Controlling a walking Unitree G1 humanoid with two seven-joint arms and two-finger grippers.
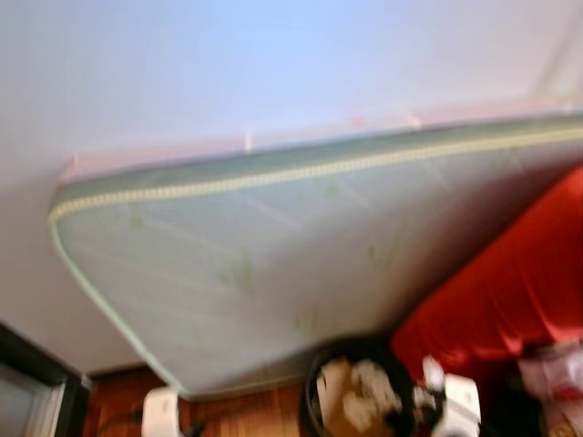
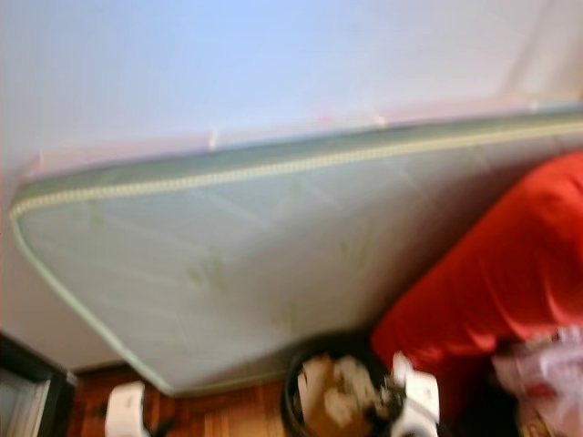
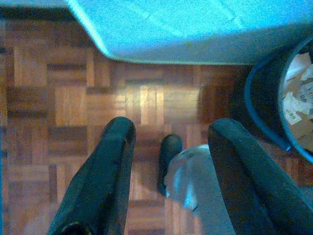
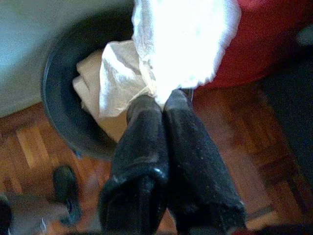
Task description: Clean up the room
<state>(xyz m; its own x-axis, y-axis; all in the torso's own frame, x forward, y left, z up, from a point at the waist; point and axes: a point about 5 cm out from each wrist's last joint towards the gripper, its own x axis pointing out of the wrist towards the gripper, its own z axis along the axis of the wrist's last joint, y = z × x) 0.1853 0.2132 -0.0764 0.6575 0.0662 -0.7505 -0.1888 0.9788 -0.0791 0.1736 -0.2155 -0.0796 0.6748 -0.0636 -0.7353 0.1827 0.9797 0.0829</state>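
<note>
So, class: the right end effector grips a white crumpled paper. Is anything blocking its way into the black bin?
Nothing visible blocks it. The right end effector, shut on the white crumpled paper, holds it just above the black bin, whose open top already contains paper scraps. The mattress leans behind the bin, not over its mouth.

One mattress (image 1: 273,264) leans against the wall; one black bin (image 1: 355,387) of paper scraps, one red cushion (image 1: 510,291), one white cloth (image 4: 181,44).
</note>
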